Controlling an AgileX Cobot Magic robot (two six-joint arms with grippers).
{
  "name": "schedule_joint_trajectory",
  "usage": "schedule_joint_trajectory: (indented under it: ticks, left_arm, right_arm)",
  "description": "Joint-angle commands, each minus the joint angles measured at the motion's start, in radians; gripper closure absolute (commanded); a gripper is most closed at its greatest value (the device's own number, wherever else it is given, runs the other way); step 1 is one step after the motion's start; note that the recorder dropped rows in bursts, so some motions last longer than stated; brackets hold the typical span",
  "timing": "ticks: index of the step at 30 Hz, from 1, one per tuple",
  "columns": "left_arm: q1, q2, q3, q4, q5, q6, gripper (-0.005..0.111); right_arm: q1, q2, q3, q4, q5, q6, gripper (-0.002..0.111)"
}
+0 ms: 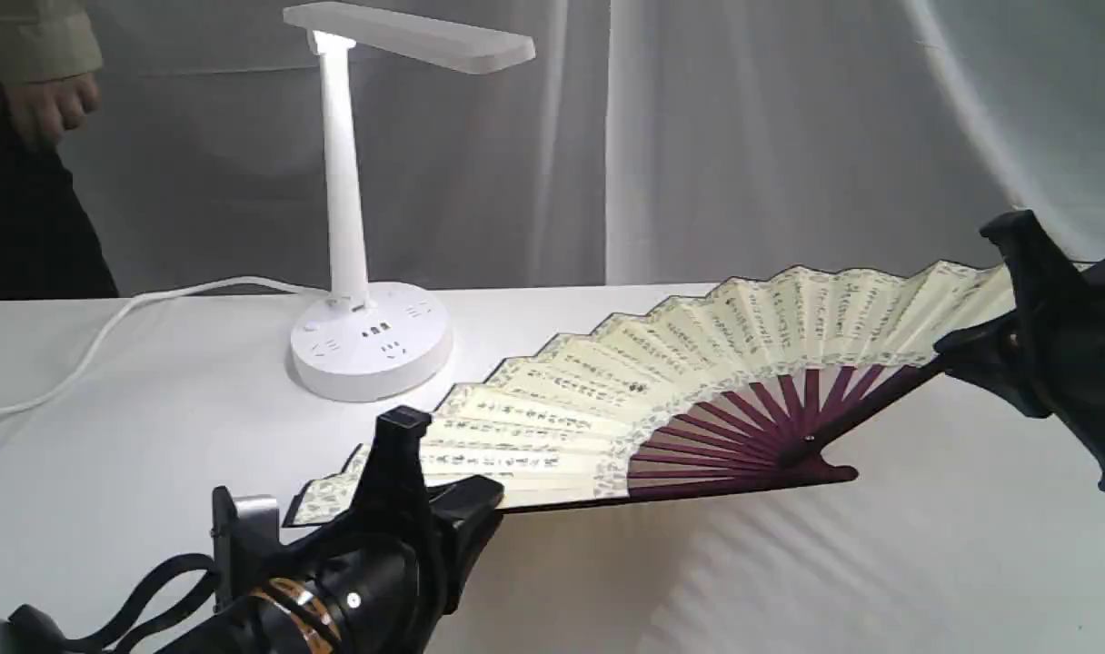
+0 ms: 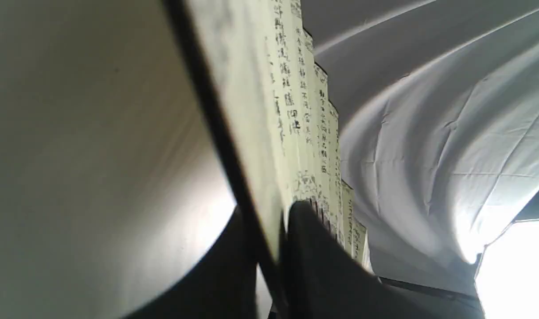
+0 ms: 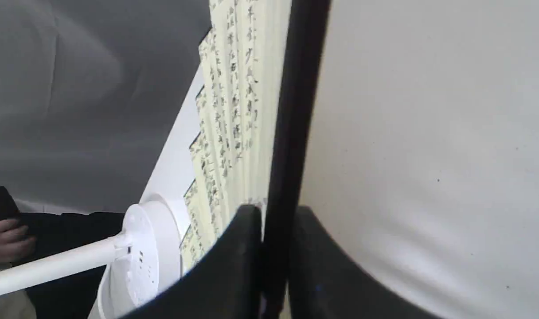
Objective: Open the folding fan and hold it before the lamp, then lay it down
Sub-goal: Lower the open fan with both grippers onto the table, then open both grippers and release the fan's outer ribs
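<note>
The folding fan (image 1: 662, 372) is spread wide, held low over the white-clothed table (image 1: 153, 454), to the right of the lamp's (image 1: 343, 209) round base and nearer me. The left gripper (image 1: 425, 481) pinches one dark outer guard, fingers (image 2: 314, 248) narrow around it; the right gripper (image 1: 989, 304) clamps the other guard the same way, higher up. A bystander's hand (image 1: 48, 104) hangs beyond the table.
</note>
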Motion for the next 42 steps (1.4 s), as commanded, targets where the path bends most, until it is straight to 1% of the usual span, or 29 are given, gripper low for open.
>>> schedule_joint_trajectory:
  ticks: [1, 5, 9, 14, 17, 19, 23, 26, 29, 34, 35, 36, 37, 40, 42]
  left_arm:
    - [0.003, 0.032, 0.001, 0.019, 0.042, 0.043, 0.104]
    - [0.003, 0.039, 0.001, 0.065, 0.042, 0.032, 0.104]
    - [0.003, 0.039, 0.001, 0.071, 0.05, 0.024, 0.104]
    - [0.003, 0.039, 0.001, 0.071, 0.167, 0.054, 0.104]
    - [0.003, 0.039, 0.001, 0.073, 0.18, 0.054, 0.104]
    - [0.003, 0.039, 0.001, 0.073, 0.18, 0.054, 0.1]
    - [0.003, 0.039, 0.001, 0.073, 0.18, 0.054, 0.086]
    - [0.003, 0.039, 0.001, 0.073, 0.18, 0.054, 0.077]
    - [0.003, 0.039, 0.001, 0.084, 0.18, 0.054, 0.07]
    - [0.003, 0.039, 0.001, 0.103, 0.161, 0.054, 0.062]
    - [0.003, 0.039, 0.001, 0.108, 0.15, 0.052, 0.061]
    - [0.003, 0.039, 0.001, 0.108, 0.135, 0.052, 0.061]
    - [0.003, 0.039, 0.001, 0.108, 0.121, 0.052, 0.06]
    - [0.003, 0.039, 0.001, 0.115, 0.094, 0.052, 0.06]
    - [0.003, 0.039, 0.001, 0.134, 0.092, 0.052, 0.06]
  right_arm:
    - [-0.006, -0.011, 0.005, -0.067, -0.039, -0.045, 0.108]
    - [-0.006, -0.011, 0.037, -0.07, -0.05, -0.027, 0.108]
    - [-0.006, -0.011, 0.1, -0.068, -0.087, 0.005, 0.108]
    - [-0.006, -0.011, 0.144, -0.068, -0.106, 0.005, 0.108]
    - [-0.006, -0.011, 0.144, -0.1, -0.109, 0.005, 0.108]
    - [-0.006, -0.011, 0.144, -0.107, -0.109, 0.005, 0.108]
    - [-0.006, -0.011, 0.144, -0.109, -0.109, 0.005, 0.108]
    - [-0.006, -0.011, 0.144, -0.137, -0.109, 0.005, 0.107]
    - [-0.006, -0.011, 0.144, -0.178, -0.109, 0.005, 0.099]
    - [-0.006, -0.011, 0.144, -0.217, -0.11, 0.005, 0.079]
    - [-0.006, -0.011, 0.144, -0.233, -0.113, 0.005, 0.073]
    - [-0.006, -0.011, 0.144, -0.24, -0.118, 0.005, 0.07]
    - [-0.006, -0.011, 0.144, -0.247, -0.122, 0.005, 0.064]
    - [-0.006, -0.011, 0.144, -0.262, -0.13, 0.005, 0.051]
    - [-0.006, -0.011, 0.144, -0.262, -0.144, 0.005, 0.045]
